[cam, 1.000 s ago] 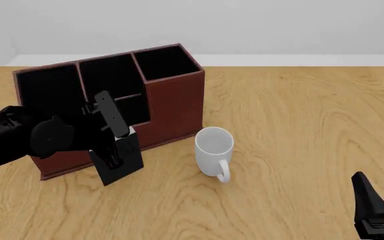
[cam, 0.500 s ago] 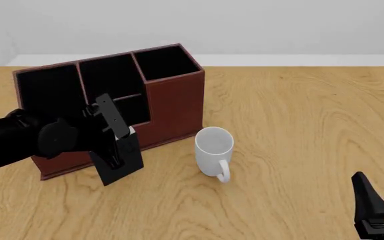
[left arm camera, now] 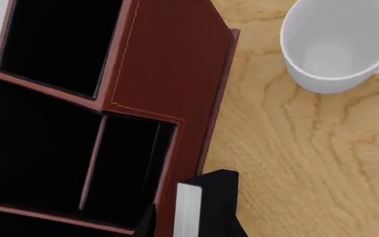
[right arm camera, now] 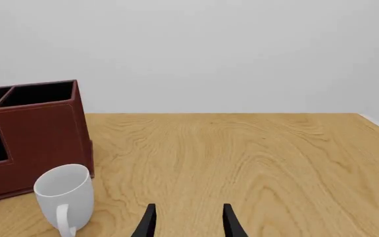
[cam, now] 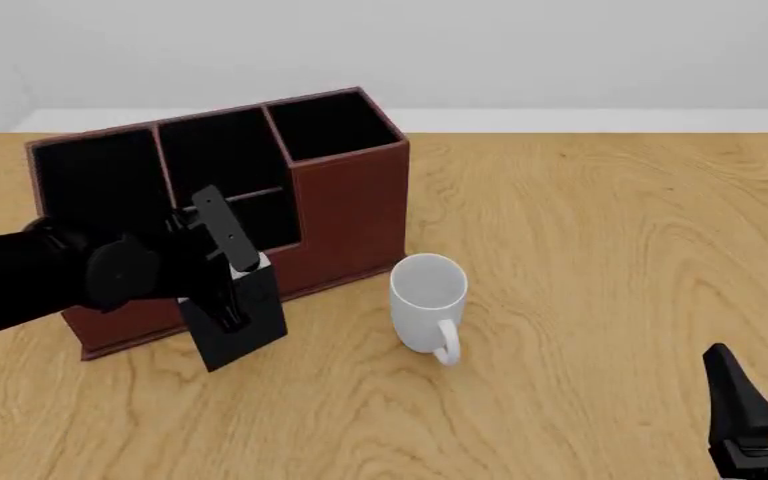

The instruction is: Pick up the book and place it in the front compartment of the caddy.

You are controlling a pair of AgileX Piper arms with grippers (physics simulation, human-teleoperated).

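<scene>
Book [cam: 240,320] hangs tilted in the left gripper's [cam: 231,285] closed grasp, seemingly just outside the caddy [cam: 344,200]; right gripper [right arm camera: 186,222] spread, empty, over wood table [cam: 598,250], white wall [right arm camera: 189,49] behind.

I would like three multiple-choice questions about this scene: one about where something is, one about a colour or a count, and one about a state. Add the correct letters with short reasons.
1. Where is the white mug in the front view?
A. inside the caddy
B. on the table, right of the caddy
C. in the right pincer

2. What colour is the caddy on the outside?
A. dark reddish-brown
B. green
C. white

3. What is the state of the book?
A. lying flat inside a compartment
B. held by the left pincer, outside the caddy
C. lying under the mug

Answers:
1 B: the mug stands upright on the wooden table, beside the caddy's tall end.
2 A: its walls are reddish-brown, only the lining is black.
3 B: the left wrist view shows the book between the fingers, in front of the caddy wall.
</scene>
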